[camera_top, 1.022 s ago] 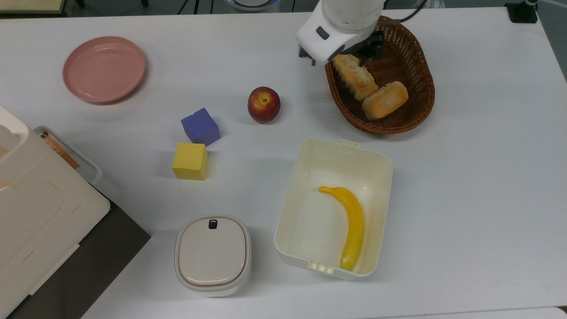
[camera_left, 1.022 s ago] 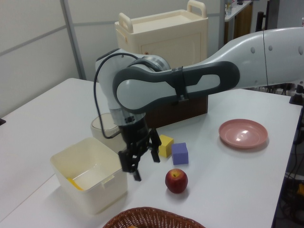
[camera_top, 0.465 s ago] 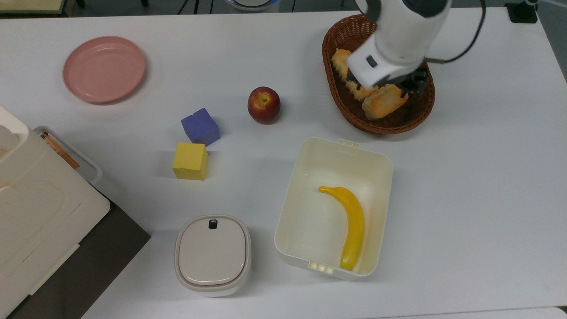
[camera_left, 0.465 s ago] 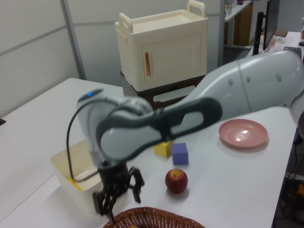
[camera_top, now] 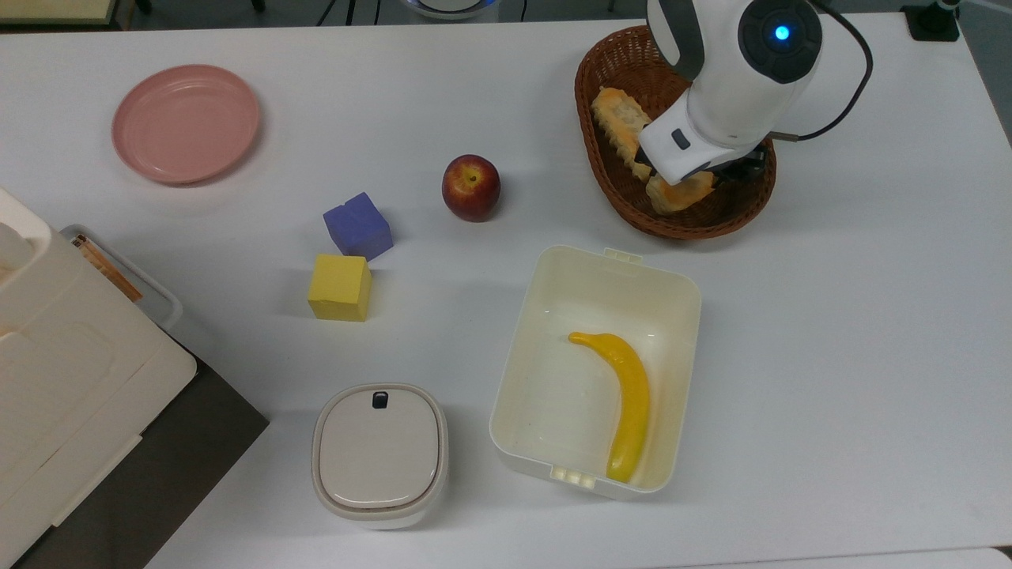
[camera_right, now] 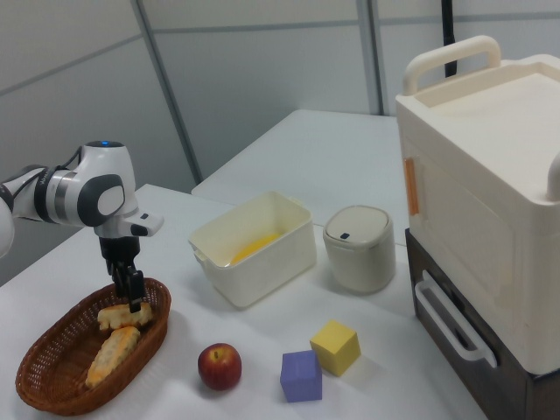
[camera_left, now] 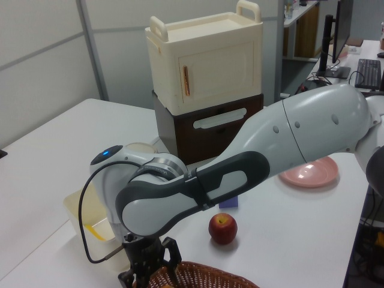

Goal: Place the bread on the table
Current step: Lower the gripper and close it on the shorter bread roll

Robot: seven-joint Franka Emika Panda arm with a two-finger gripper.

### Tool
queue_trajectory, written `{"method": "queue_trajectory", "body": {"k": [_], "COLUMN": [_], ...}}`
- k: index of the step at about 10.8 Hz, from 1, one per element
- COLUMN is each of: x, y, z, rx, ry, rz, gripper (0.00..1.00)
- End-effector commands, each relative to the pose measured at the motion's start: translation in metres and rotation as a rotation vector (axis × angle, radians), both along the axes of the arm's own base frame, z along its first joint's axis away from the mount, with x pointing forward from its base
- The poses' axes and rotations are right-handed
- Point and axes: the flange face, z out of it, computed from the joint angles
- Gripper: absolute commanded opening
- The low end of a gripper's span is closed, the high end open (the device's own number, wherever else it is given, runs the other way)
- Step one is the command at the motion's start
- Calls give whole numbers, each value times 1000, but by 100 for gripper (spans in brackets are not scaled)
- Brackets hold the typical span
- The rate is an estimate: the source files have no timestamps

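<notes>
Hovering directly over short golden-topped bread roll [camera_top: 680,194] lying in brown wicker basket [camera_top: 739,209], far right of white surface [camera_top: 830,356] in top view. Roll's long axis running diagonally. Hand [camera_right: 134,296] at roll; opening: wide; whether moving, cannot tell.

Arm [camera_left: 240,174] stretches across table [camera_left: 288,234]; tool [camera_left: 147,273] at basket [camera_left: 198,277] rim; apple [camera_left: 222,228] beside.

bread [camera_top: 678,194] in basket [camera_top: 743,213], on table [camera_top: 854,316]
</notes>
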Motion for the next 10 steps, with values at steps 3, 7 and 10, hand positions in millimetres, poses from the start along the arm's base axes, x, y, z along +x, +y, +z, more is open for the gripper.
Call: {"method": "queue_trajectory", "body": {"k": [3, 7, 10], "x": [-13, -12, -16], "y": [4, 2, -13], "z": [-6, 3, 51], "rx": [-18, -14, 2], "ry": [8, 1, -7], "rz": [7, 9, 9], "gripper": [48, 0, 0]}}
